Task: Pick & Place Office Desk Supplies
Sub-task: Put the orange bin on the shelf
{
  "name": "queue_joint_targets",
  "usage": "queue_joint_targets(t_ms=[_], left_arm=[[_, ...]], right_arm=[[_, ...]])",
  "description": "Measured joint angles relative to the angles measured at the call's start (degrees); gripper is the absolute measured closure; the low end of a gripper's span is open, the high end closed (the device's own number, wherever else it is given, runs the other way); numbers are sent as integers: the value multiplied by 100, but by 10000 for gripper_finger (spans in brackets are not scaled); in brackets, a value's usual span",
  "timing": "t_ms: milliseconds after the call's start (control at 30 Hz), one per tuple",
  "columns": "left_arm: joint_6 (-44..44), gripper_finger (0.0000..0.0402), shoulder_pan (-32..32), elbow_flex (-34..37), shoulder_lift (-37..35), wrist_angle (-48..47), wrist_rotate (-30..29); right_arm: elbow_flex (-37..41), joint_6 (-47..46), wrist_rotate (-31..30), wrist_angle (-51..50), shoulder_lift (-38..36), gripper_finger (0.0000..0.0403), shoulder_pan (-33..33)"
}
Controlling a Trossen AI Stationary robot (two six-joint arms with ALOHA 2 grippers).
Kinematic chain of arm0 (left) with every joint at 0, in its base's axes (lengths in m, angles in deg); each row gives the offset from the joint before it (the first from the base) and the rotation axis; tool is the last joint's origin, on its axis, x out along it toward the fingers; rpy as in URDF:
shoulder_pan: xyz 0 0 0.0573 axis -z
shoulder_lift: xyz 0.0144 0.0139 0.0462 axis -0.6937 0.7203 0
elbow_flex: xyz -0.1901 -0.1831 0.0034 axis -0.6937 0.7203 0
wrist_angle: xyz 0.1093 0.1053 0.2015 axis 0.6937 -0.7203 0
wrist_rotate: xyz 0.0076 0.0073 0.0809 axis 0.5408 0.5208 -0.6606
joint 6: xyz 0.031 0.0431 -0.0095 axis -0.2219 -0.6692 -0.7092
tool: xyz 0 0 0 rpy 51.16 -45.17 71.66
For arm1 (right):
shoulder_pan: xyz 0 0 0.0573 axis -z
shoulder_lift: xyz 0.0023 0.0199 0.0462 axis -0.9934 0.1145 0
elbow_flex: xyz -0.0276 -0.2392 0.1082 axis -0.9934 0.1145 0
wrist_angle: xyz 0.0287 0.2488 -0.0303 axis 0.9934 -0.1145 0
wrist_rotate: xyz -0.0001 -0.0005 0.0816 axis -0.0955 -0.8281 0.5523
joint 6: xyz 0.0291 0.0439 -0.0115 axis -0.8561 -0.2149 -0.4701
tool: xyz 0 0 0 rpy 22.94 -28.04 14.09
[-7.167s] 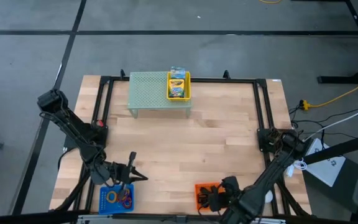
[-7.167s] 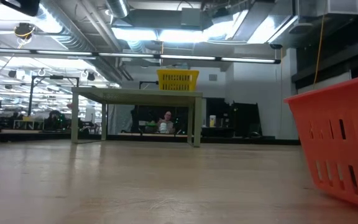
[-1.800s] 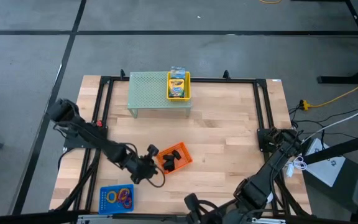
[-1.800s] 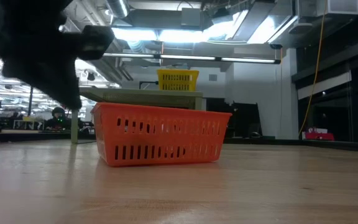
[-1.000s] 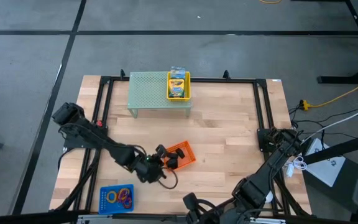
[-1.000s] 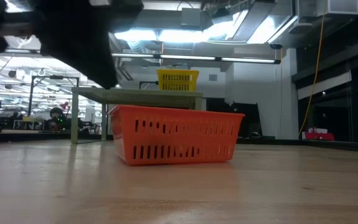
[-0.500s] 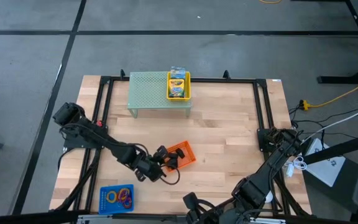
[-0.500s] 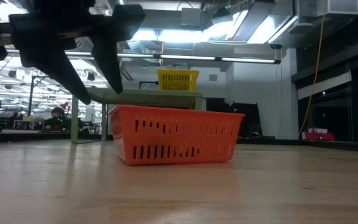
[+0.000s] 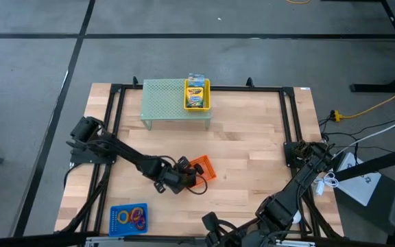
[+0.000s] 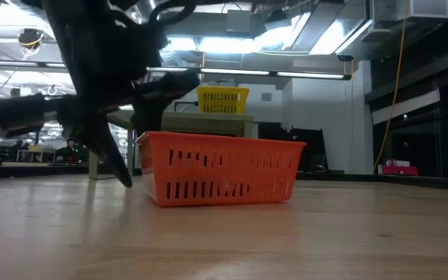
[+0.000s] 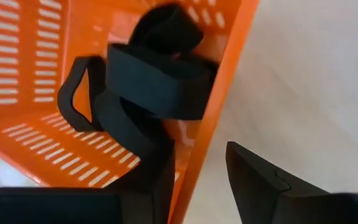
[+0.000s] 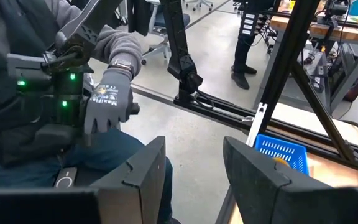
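Left gripper point(image 9: 188, 177) sits at the near-left wall of the orange basket point(image 9: 203, 169) mid-table, fingers parted and straddling that wall point(image 11: 219, 106): one finger inside, one outside. Black looped straps lie in the basket, against that wall. Likely a grip on the wall to shift the basket; best to close squarely on plastic only, not on a strap, and drag low. Right gripper point(image 12: 191, 171) waits off the table's near edge, fingers apart, empty. Rings point(image 9: 137, 217) rest in the blue tray; crayon boxes point(image 9: 195, 92) in the yellow basket on the riser.
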Motion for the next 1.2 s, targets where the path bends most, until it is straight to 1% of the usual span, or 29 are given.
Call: queue_joint_targets(t_ms=[67, 133, 300, 333, 567, 767, 867, 967, 1067, 1133, 1200], left_arm=[[4, 277, 17, 0, 22, -31, -187], [76, 298, 53, -2, -8, -12, -315], [367, 380, 119, -75, -205, -35, -237], [444, 390, 130, -95, -242, -35, -213], [917, 398, 354, -146, -511, -71, -169], [1762, 398, 670, -146, -922, -356, -473], [2417, 398, 788, -146, -1214, -791, -749], [3292, 398, 821, -146, -1560, -1411, -1201], [3930, 398, 810, -146, -1937, -2069, -1660], [4364, 398, 762, -148, -2221, -2396, -1830], [4662, 398, 698, -193, -2471, -2683, -1803]], right_arm=[[0, 0, 0, -19, 0, 241, 0], [0, 0, 0, -29, 0, 241, 0], [0, 0, -4, -77, 0, 240, 8], [0, 1, -2, -79, 0, 240, 11], [0, 1, -2, -79, 0, 240, 15], [0, -22, -2, -158, 0, 240, 16], [0, -1, -2, -158, 0, 240, 25], [0, 30, -2, -164, 0, 240, 42], [0, 128, 5, -170, 0, 240, 59], [0, 151, 129, -195, 0, 240, 90], [0, 203, 301, -199, 0, 240, 122]])
